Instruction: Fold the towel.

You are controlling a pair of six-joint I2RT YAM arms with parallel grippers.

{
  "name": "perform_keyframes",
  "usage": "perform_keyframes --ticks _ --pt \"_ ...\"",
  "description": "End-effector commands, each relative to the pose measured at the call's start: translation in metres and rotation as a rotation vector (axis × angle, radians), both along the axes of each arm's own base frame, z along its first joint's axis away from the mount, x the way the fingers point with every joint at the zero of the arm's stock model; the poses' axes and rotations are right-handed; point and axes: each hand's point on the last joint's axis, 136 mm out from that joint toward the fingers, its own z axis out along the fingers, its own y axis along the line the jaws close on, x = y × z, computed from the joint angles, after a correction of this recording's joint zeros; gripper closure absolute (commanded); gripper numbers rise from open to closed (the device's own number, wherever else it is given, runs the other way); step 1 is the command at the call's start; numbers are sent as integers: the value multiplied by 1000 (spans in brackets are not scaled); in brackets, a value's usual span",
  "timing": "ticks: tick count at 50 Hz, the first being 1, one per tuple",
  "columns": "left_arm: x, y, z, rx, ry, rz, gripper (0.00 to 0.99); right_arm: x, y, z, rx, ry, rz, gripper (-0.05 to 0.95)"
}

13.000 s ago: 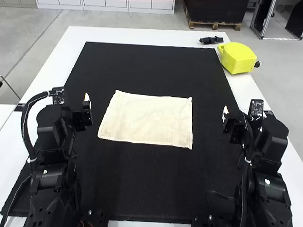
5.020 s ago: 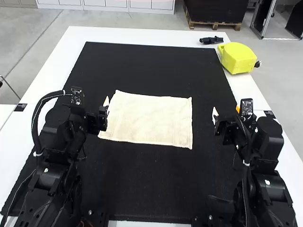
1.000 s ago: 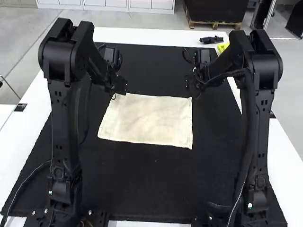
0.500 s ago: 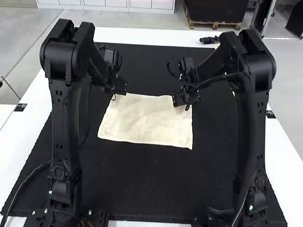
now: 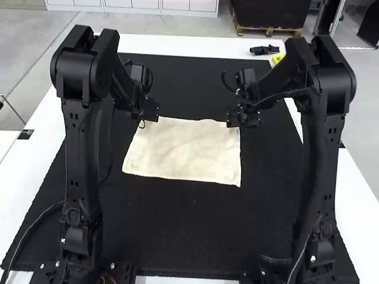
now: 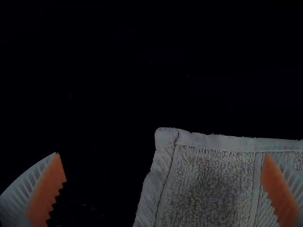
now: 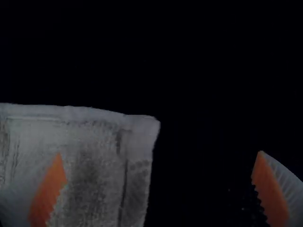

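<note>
The pale terry towel (image 5: 182, 152) lies spread flat at the centre of the frame, long axis running left to right, dipping slightly toward the right. Black mat (image 5: 177, 225) borders all its edges, with broad room above and below. The left gripper (image 5: 154, 113) is at its upper-left corner, the right gripper (image 5: 235, 120) at its upper-right; each one's fingers are spread, a towel corner showing between them.

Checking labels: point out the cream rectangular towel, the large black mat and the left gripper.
Cream towel (image 5: 182, 151), high view: middle of its upper face.
Black mat (image 5: 172, 228), high view: bare part nearer the arm bases.
Left gripper (image 6: 162, 154), left wrist view: midway between its fingertips.
</note>
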Motion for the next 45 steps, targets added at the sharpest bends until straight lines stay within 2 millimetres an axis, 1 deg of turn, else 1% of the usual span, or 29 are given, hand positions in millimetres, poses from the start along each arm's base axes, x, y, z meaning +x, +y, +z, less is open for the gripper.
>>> perform_keyframes --ticks 1,3,6,13,17,20,25,28,31,34,39,45 --pt "1 -1 9 -13 -18 6 28 6 2 18 140 -10 -47 -10" --pt "-1 0 7 -14 -9 8 28 -2 1 11 135 22 -47 -10" --pt "-6 0 7 -28 2 19 28 -9 3 7 141 48 -39 -10" --pt "-18 0 5 -47 6 25 28 -11 0 11 175 48 -56 -10" --pt "-20 -4 8 -90 -4 19 28 -13 1 13 172 45 -47 -10" --pt "-19 3 9 -106 -8 45 28 -13 1 13 172 41 -46 -10" --pt "-22 22 4 -115 5 77 28 -15 -2 11 154 41 -54 -10" --pt "-24 29 2 -115 5 88 28 -16 -3 10 144 22 -57 -10" --pt "-24 31 0 -110 -11 90 28 -11 -2 17 156 -35 -55 -10" --pt "-24 30 -1 -99 -14 80 28 -11 -1 18 161 -50 -53 -10" --pt "-20 28 -3 -93 -22 71 28 -15 -1 13 151 -37 -42 -10" --pt "-19 28 -15 -88 -9 69 30 -15 -3 4 139 -23 -39 -7"
